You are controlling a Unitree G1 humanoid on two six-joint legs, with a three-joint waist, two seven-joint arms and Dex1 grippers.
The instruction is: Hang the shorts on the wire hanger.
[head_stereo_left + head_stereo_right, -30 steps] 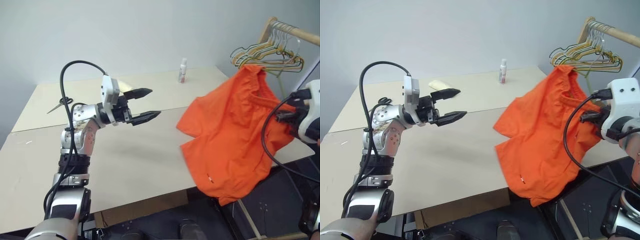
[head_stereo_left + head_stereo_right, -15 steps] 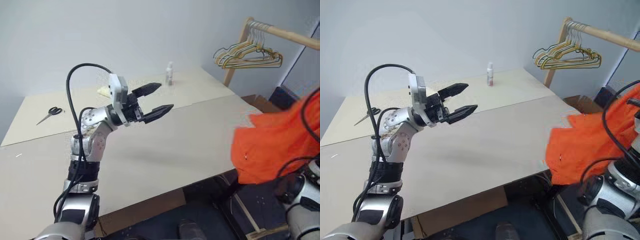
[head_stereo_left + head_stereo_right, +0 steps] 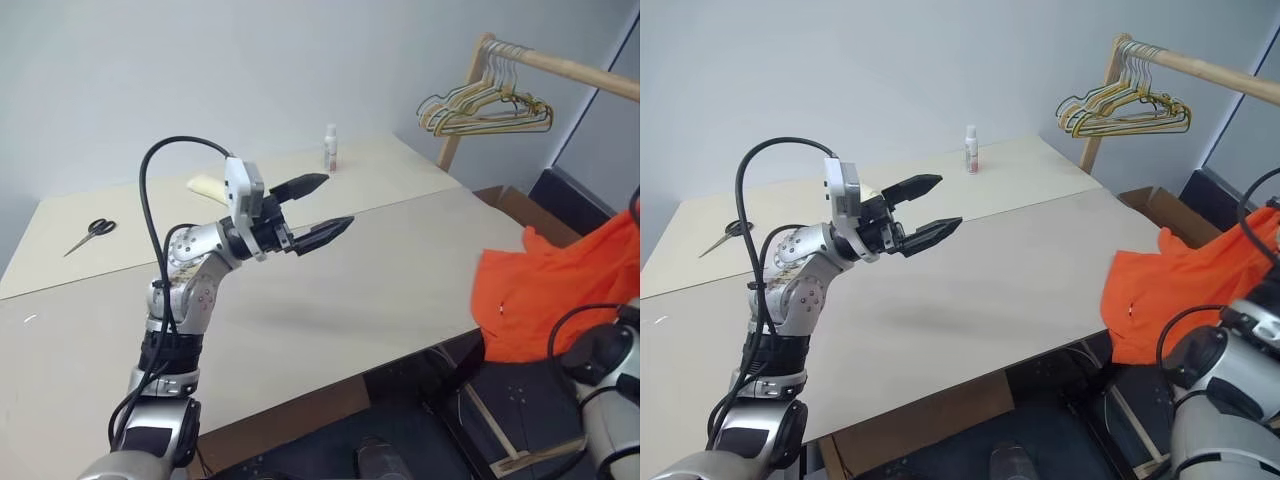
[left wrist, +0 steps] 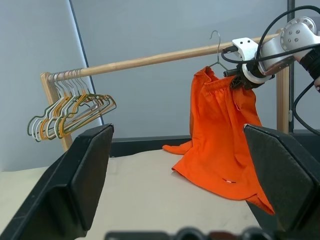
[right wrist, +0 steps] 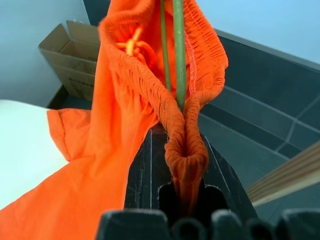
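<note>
The bright orange shorts (image 3: 548, 300) hang beyond the table's right edge, their lower part trailing onto the tabletop in the left wrist view. My right gripper (image 5: 177, 145) is shut on the gathered waistband, also seen from the left wrist at the right gripper (image 4: 239, 82). Thin wires of the wire hanger (image 5: 177, 50) run inside the waistband. Its small hook (image 4: 216, 42) sticks up by the wooden rail; I cannot tell whether it rests on it. My left gripper (image 3: 338, 200) hovers open above the middle of the table (image 3: 400, 270), holding nothing.
A wooden rail (image 3: 560, 65) at the far right carries a bunch of coloured hangers (image 3: 485, 105). A small white bottle (image 3: 330, 147), a pale yellow object (image 3: 205, 184) and scissors (image 3: 88, 232) lie along the table's back. A cardboard box (image 3: 1160, 210) sits on the floor.
My right arm has carried the shorts rightward off the table's right end toward the rail. The view has swung right. The left gripper stayed open in about the same spot.
</note>
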